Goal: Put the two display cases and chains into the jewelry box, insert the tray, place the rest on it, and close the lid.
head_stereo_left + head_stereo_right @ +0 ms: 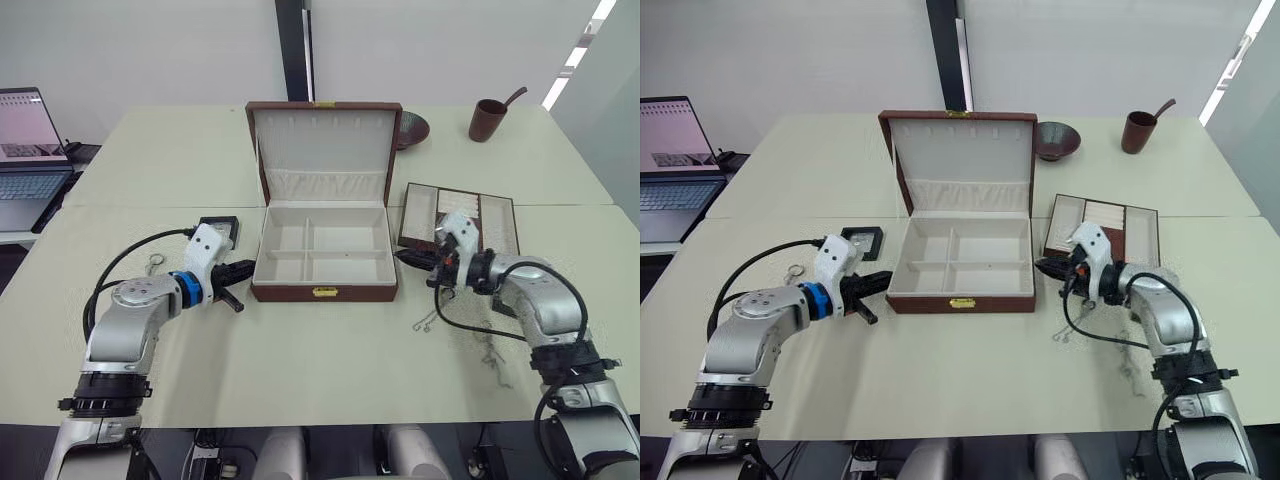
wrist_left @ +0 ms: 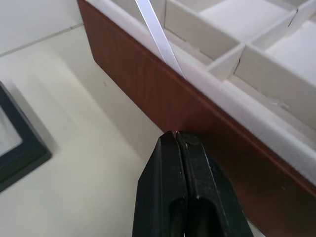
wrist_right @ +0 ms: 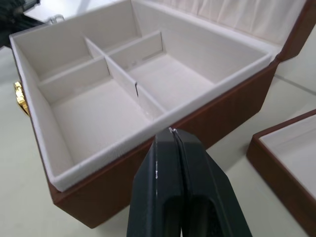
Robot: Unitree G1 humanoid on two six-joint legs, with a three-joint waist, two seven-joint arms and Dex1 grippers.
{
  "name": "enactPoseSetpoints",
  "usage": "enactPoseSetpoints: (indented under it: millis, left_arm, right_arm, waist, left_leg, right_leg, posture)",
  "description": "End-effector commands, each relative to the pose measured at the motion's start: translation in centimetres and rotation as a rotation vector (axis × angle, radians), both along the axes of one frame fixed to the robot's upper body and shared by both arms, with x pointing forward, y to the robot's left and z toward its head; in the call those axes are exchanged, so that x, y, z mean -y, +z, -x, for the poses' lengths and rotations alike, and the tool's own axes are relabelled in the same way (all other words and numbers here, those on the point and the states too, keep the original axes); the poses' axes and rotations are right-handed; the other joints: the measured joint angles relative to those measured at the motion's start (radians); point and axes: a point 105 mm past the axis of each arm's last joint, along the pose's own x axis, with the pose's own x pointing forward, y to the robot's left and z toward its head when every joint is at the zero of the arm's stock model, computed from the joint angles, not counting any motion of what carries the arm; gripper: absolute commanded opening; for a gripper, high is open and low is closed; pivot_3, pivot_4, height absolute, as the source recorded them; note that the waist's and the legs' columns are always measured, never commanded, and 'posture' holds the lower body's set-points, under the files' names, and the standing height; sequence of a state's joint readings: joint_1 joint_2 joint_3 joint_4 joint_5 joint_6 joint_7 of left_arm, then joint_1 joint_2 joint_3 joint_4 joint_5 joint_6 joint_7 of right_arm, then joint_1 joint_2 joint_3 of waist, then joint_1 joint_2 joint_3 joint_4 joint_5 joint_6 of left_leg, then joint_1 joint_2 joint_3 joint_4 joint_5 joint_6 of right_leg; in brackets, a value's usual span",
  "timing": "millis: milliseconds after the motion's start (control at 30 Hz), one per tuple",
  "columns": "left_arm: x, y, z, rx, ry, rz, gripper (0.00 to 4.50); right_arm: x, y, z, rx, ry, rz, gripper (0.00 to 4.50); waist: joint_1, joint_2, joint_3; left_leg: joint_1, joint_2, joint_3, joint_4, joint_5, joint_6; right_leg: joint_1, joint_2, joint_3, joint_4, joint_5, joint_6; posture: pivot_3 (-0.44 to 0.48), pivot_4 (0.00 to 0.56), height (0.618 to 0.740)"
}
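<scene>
Your left gripper and right gripper, both clenched on nothing, flanked the open brown leather jewelry box; the black square display case left of it wanted unclenched fingers first.

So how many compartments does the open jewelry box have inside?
4. The jewelry box is split by a cross divider: two compartments toward the lid, two toward the gold clasp. All are empty.

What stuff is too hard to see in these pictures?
- Display case: cut off by the left wrist view's edge; its contents can't be made out.
- Chains: too thin and tangled in the eye views to count.
- Tray: cropped at the right wrist view's edge.
- Brown bowl: partly hidden behind the jewelry box lid.
</scene>
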State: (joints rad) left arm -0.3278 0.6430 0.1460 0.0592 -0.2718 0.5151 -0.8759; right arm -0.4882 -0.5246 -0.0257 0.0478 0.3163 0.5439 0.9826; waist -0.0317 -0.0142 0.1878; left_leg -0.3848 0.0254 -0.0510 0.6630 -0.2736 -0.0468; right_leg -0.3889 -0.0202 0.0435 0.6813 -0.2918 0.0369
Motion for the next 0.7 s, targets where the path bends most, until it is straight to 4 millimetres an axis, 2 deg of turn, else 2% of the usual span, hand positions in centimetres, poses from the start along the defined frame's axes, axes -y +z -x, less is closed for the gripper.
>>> enactPoseSetpoints:
  millis: [33,100,200,300,467,633,700]
  left_arm:
    - [-4.6,3.0,0.5,0.085,0.096,0.011,0.0]
    - [-6.4,3.6,1.1,0.085,0.127,0.031,0.0]
    - [-10.9,4.0,4.1,0.045,0.195,0.027,0.58]
    - [-14.3,3.6,6.5,-0.005,0.267,-0.036,1.47]
    - [-18.2,3.3,9.3,-0.057,0.357,-0.119,2.92]
    - [-20.9,3.0,11.2,-0.101,0.427,-0.189,4.47]
    - [-21.5,2.9,11.7,-0.109,0.447,-0.199,4.49]
  right_arm:
    - [4.6,2.7,0.2,0.06,-0.064,-0.03,0.83]
    - [6.6,2.9,0.5,0.06,-0.093,-0.011,1.33]
    - [12.3,3.0,1.3,0.037,-0.179,0.056,2.14]
    - [16.3,2.9,2.2,0.011,-0.243,0.125,2.97]
    - [20.2,3.1,3.3,-0.018,-0.308,0.213,4.5]
    - [22.8,3.1,4.0,-0.044,-0.354,0.309,4.5]
    - [23.7,3.1,4.2,-0.048,-0.374,0.339,4.5]
  waist:
    - [0.0,0.0,0.0]
    - [0.0,0.0,0.0]
    - [-0.003,0.0,0.0]
    - [-0.005,0.0,0.0]
    - [-0.004,0.001,0.001]
    - [-0.006,0.001,0.001]
    - [-0.009,0.001,0.001]
  left_leg:
    - [0.0,0.0,0.0,0.0,0.0,0.0]
    - [0.001,0.0,0.0,-0.001,0.0,0.0]
    - [0.001,0.0,0.001,-0.001,0.0,0.0]
    - [0.001,0.0,0.003,-0.002,0.0,0.001]
    - [0.004,0.001,0.003,-0.002,0.0,0.001]
    - [0.003,0.001,0.005,-0.002,-0.001,0.001]
    - [0.003,0.001,0.005,-0.003,-0.001,0.001]
  right_leg:
    - [0.0,0.0,0.0,0.0,0.0,0.0]
    - [0.0,0.0,0.0,0.0,0.0,0.0]
    - [0.0,0.0,0.0,-0.001,0.0,0.0]
    - [0.0,0.0,0.001,-0.001,-0.001,-0.001]
    - [0.0,0.001,0.001,0.0,-0.001,-0.001]
    - [0.0,0.001,0.002,0.0,-0.001,-0.002]
    - [0.0,0.0,0.002,0.0,-0.001,-0.002]
  posture:
    - [0.0,0.15,0.74]
    - [0.0,0.15,0.74]
    - [0.0,0.15,0.74]
    - [0.0,0.15,0.74]
    - [0.0,0.15,0.74]
    - [0.0,0.15,0.74]
    - [0.0,0.15,0.74]
